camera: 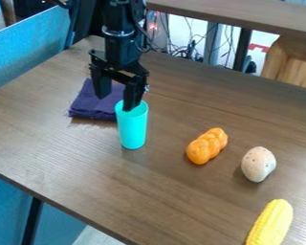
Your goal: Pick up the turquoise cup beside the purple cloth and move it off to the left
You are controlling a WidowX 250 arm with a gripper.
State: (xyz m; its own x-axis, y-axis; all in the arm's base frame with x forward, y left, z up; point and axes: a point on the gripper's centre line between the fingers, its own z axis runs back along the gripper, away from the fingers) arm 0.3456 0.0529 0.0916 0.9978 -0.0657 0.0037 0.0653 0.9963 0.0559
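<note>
We are seeing the black gripper (118, 94) hanging at upper left of centre, its fingers standing well apart and gripping nothing visible, one reaching to the rim of the upright turquoise cup (132, 128), contact unclear. We are judging the cup light, smooth, fairly stiff and easily tipped, best pinched at its upper wall. We are noting the purple cloth (93, 101) crowding it at upper left, while the orange braided piece (207, 146), speckled ovoid (258, 164) and yellow corn (271, 224) are lying clear, centre-right to lower right
</note>
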